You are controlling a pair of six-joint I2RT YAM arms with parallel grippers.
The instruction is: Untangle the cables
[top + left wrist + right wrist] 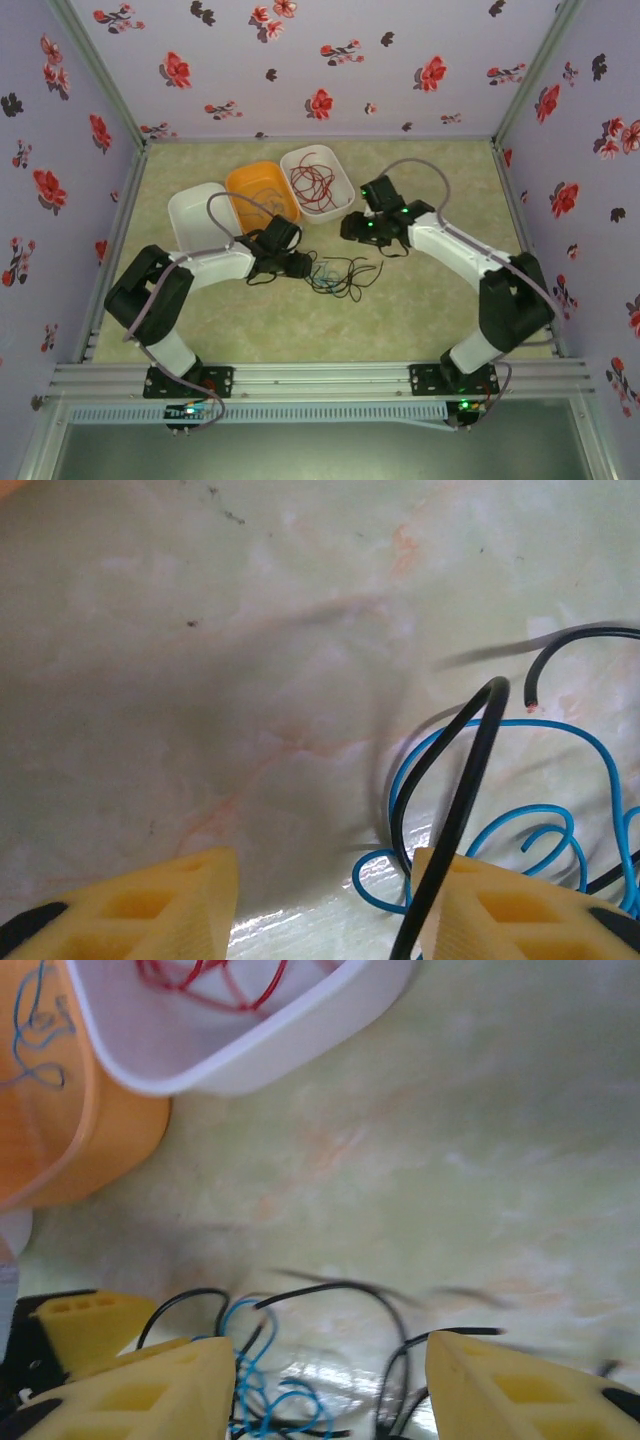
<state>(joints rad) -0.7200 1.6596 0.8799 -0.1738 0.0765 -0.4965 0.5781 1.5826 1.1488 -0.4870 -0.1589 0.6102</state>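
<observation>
I'm driving a lab test cell: walls point(300, 60) papered with red and black flowers box in a marbled green table point(440, 310), and an aluminium rail point(320, 378) carries the left arm point(170, 290) and right arm point(480, 265), with plastic bins point(245, 185) behind.

Black-and-white arms point(215, 265), yellow claw fingers point(150, 905)

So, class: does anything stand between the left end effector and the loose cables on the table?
Nothing visible does. The cables lie right at the left end effector, a black one crossing one finger.
</observation>
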